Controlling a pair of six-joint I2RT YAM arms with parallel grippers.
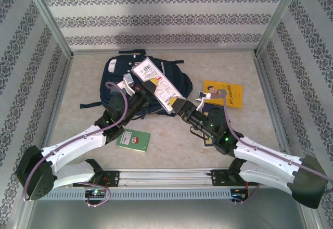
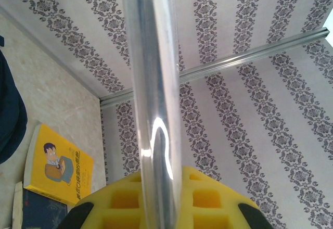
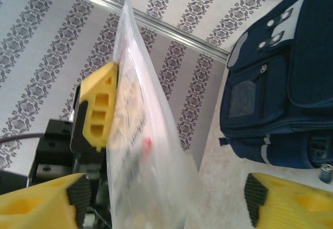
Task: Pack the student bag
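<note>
- While the left fingers (image 1: 147,87) are pressed narrowly together on a clear plastic packet (image 1: 156,83), the packet crosses the right half of the student bag (image 1: 122,78) in the top view.
- The student bag is navy, and it lies on the beige tabletop (image 1: 171,151) toward the back, left of centre, with dark straps trailing off its left side.
- From the left wrist, the packet (image 2: 153,109) is seen edge-on as a shiny strip rising out from between the yellow fingers (image 2: 208,203), which close on it.
- The right fingers (image 1: 179,105) sit at the packet's near, lower end, over the right part of the bag.
- From the right wrist, the right fingers (image 3: 41,200) stand wide apart, with one yellow tip at each lower corner and the packet (image 3: 145,151) hanging in the gap between them, nearer the left-hand tip. Whether that tip touches the plastic cannot be told.
- In that same view one of the left fingers (image 3: 99,109) lies flat against the packet's side, and printed paper shows blurred through the film.
- The bag (image 3: 281,83) shows its front pockets, grey patches and zip pulls at the right of that view.
- A yellow book (image 1: 223,93) with a cartoon figure on its cover lies on the tabletop right of the bag, apart from it.
- A green booklet (image 1: 132,139) lies flat near the front, beside the left arm.
- Patterned striped walls (image 1: 156,21) enclose the tabletop.
</note>
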